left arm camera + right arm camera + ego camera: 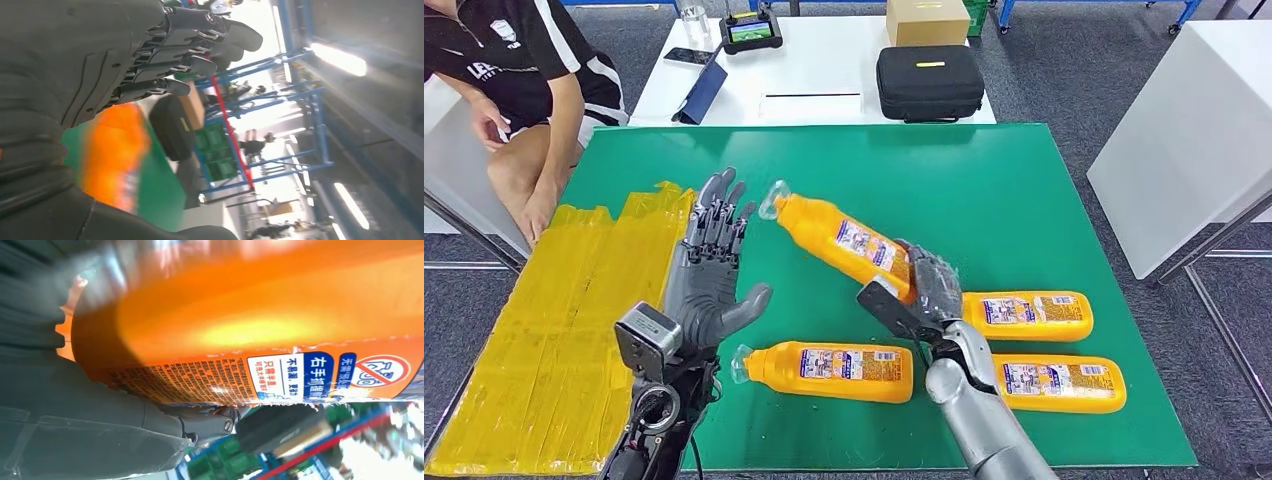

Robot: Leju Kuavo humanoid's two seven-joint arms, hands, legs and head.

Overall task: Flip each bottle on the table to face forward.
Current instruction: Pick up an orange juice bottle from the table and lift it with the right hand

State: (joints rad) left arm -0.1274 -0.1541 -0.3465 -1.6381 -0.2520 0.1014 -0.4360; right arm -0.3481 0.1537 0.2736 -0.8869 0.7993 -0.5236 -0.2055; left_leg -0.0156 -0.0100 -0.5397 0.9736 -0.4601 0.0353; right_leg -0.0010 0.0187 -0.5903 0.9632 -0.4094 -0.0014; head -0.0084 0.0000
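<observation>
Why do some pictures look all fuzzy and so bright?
Head view is sharp and evenly lit. Left wrist view: the orange bottle is a blurred smear, and ceiling lights glare white. Right wrist view: the held bottle sits too close, soft, with a shiny glare patch.

A black case [929,82], cardboard box [927,20] and tablet [701,92] sit on the white table [824,70].
</observation>
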